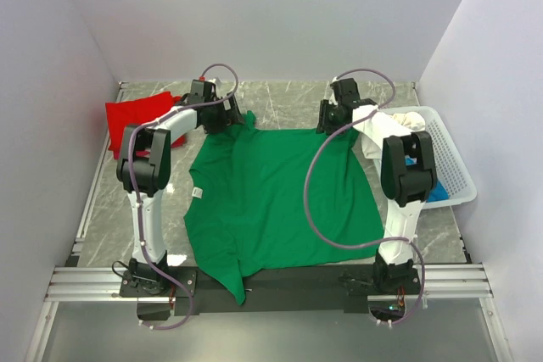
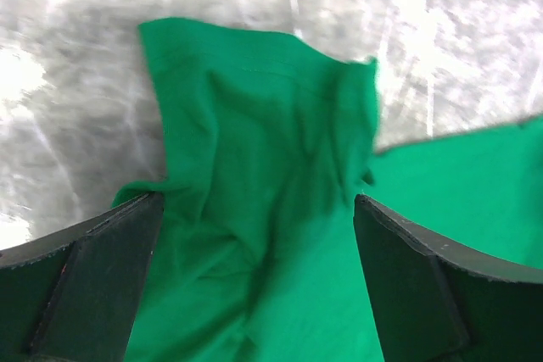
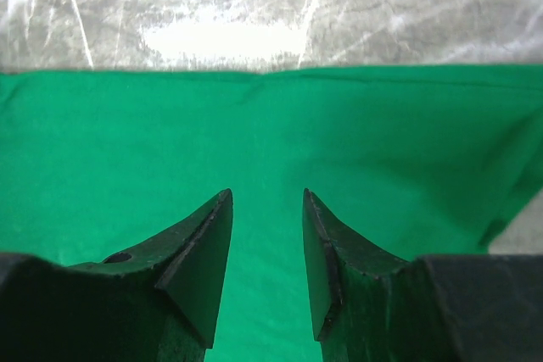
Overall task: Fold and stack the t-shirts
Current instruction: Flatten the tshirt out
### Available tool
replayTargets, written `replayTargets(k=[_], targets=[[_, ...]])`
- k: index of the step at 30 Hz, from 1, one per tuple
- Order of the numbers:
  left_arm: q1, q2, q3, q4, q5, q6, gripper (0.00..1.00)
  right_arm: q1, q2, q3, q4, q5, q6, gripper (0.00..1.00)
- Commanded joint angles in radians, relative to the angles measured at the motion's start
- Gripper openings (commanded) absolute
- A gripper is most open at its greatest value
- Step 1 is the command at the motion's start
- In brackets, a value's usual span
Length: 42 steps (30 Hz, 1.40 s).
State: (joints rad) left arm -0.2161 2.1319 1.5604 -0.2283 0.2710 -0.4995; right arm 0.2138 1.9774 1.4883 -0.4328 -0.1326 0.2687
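Note:
A bright green t-shirt [image 1: 271, 201] lies spread flat in the middle of the table, its small white neck label [image 1: 197, 193] at the left edge. My left gripper [image 1: 222, 116] hovers over the shirt's far left sleeve. In the left wrist view it [image 2: 257, 201] stands wide open, with the crumpled green sleeve [image 2: 263, 125] below and between its fingers. My right gripper [image 1: 333, 120] is over the far right corner. The right wrist view shows it [image 3: 266, 194] open above the flat green cloth [image 3: 271, 133], nothing pinched. A red t-shirt [image 1: 136, 116] lies at the far left.
A white lattice basket [image 1: 450, 158] stands at the right edge, with white cloth [image 1: 386, 129] spilling over its left rim and blue cloth [image 1: 434, 195] inside. Grey marble tabletop [image 1: 280, 99] shows beyond the green shirt. White walls enclose three sides.

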Motion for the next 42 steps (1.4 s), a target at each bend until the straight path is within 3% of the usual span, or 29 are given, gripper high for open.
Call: replayTargets(k=[1, 9, 13, 17, 23, 29, 42], targets=[[0.009, 0.022, 0.062, 0.026, -0.061, -0.005, 0.99, 0.022, 0.043, 0.072, -0.030, 0.011, 0.009, 0.46], [0.018, 0.008, 0.101, 0.000, -0.216, 0.021, 0.99, 0.045, 0.123, 0.159, -0.067, 0.019, 0.018, 0.46], [0.011, -0.075, 0.038, 0.056, -0.242, 0.010, 0.99, 0.058, 0.162, 0.199, -0.086, 0.025, 0.023, 0.46], [-0.009, -0.165, -0.063, 0.135, -0.161, -0.022, 0.99, 0.068, 0.195, 0.230, -0.099, 0.036, 0.029, 0.46], [-0.023, -0.135, -0.146, 0.210, -0.043, -0.076, 0.99, 0.090, 0.244, 0.300, -0.138, 0.051, 0.030, 0.45], [-0.017, -0.012, -0.073, 0.192, 0.030, -0.086, 0.99, 0.107, 0.302, 0.369, -0.156, 0.025, 0.041, 0.45], [0.050, 0.088, 0.030, 0.170, 0.045, -0.105, 0.99, 0.119, 0.425, 0.527, -0.214, -0.013, 0.050, 0.45]])
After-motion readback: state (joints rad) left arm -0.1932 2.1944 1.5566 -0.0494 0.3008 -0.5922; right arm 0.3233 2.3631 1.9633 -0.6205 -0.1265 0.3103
